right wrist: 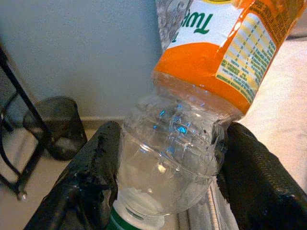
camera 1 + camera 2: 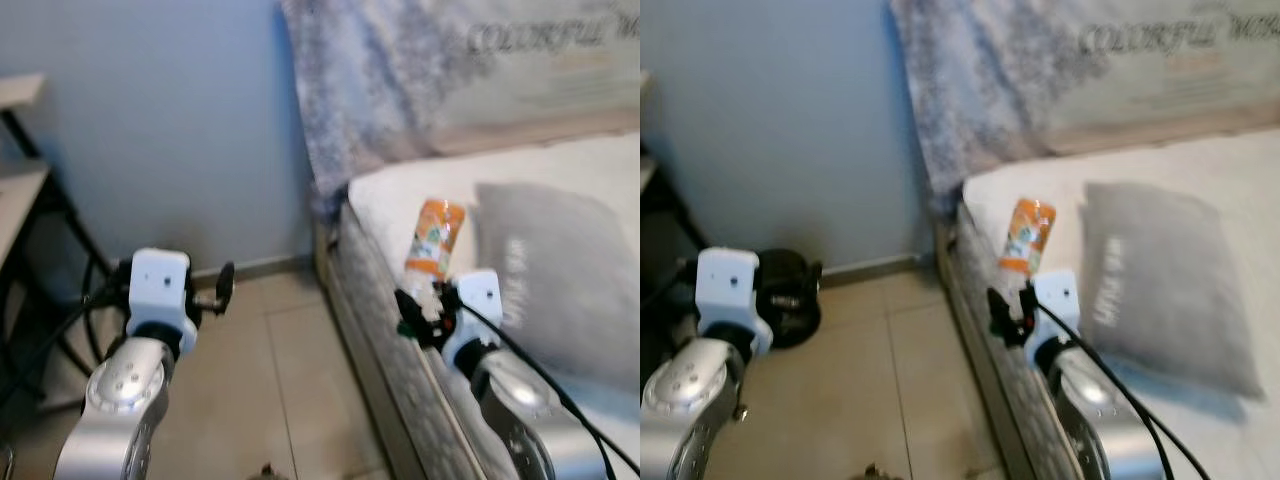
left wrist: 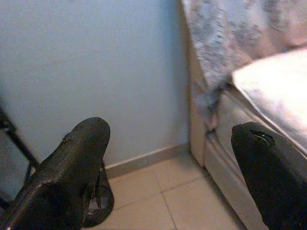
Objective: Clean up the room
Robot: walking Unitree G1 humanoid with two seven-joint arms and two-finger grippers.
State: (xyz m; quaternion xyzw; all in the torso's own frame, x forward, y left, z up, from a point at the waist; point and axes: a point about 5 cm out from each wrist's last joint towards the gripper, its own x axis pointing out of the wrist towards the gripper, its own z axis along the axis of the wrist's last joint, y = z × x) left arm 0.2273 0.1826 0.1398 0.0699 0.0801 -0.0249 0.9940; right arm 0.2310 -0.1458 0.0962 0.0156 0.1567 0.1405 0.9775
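Observation:
A clear plastic bottle (image 2: 435, 240) with an orange label is held tilted in the air over the left edge of the white mattress (image 2: 385, 195). My right gripper (image 2: 420, 315) is shut on its lower clear part near the green cap, and in the right wrist view the black fingers (image 1: 93, 182) press on both sides of the bottle (image 1: 216, 52). My left gripper (image 2: 215, 295) is open over the tiled floor beside the blue wall, nothing between its fingers (image 3: 72, 167). A black mesh waste bin (image 2: 785, 300) stands on the floor against the wall.
A grey pillow (image 2: 550, 280) lies on the bed right of the bottle. A grey patterned blanket (image 2: 370, 90) hangs over the headboard. A black-legged desk (image 2: 20, 190) stands at the far left. Bare tiled floor (image 2: 290, 370) runs between desk and bed.

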